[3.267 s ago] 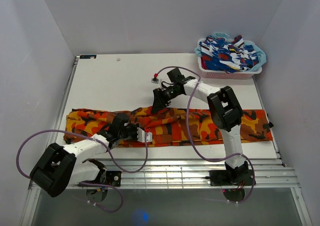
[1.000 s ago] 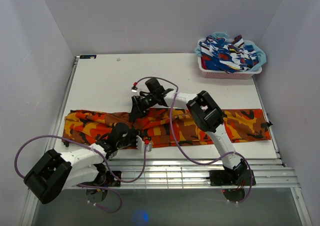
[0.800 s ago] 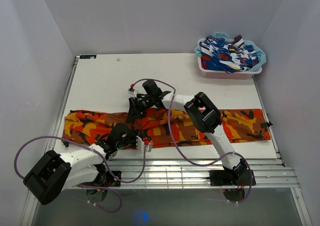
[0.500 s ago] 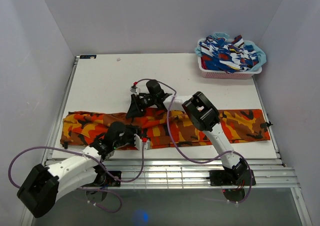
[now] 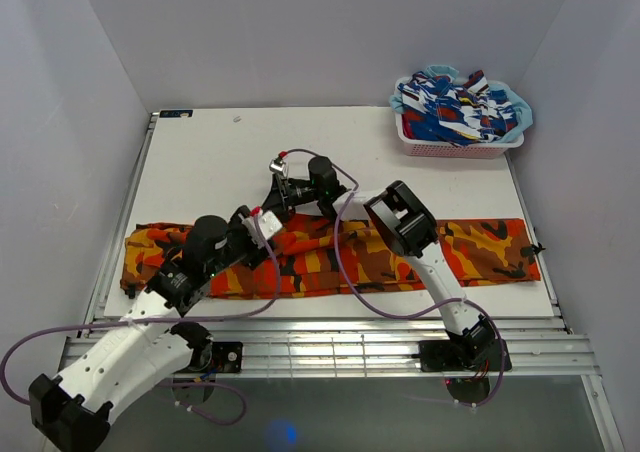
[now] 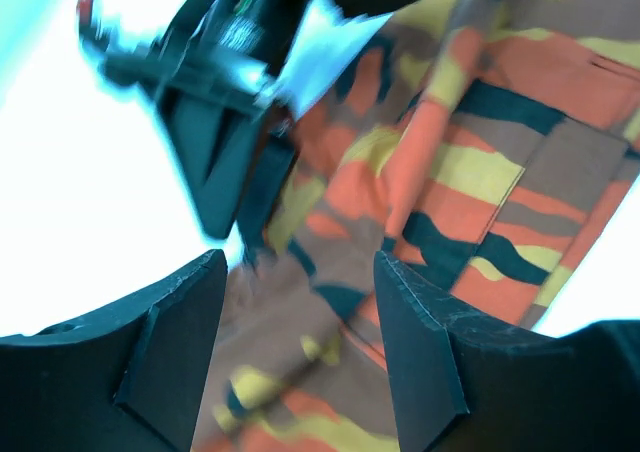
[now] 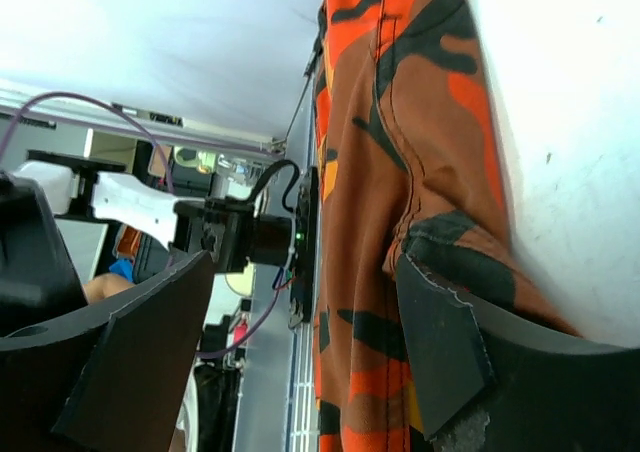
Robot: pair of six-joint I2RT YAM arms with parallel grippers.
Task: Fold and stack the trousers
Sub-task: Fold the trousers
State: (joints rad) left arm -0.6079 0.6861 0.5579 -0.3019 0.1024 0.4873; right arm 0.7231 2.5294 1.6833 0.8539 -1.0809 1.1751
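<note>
Top camera: the trousers point(image 5: 470, 247) lie stretched out along the near side of the table point(image 5: 220, 162), almost edge to edge. A basket point(image 5: 450, 150) of clothes sits on the table's far right corner. Both grippers meet over the table's middle-left part, with the left gripper point(image 5: 262, 222) over the cloth's far edge and the right gripper point(image 5: 280, 194) just beside it, a bit farther back.

Left wrist cam: fingers spread apart, nothing pinched. Camo cloth shows below, bare table off to the left, and the other gripper is a blur up top.

Right wrist cam: fingers wide apart too, nothing gripped. The cloth lies on the table past them, and the left arm point(image 7: 130, 204) shows beyond.
</note>
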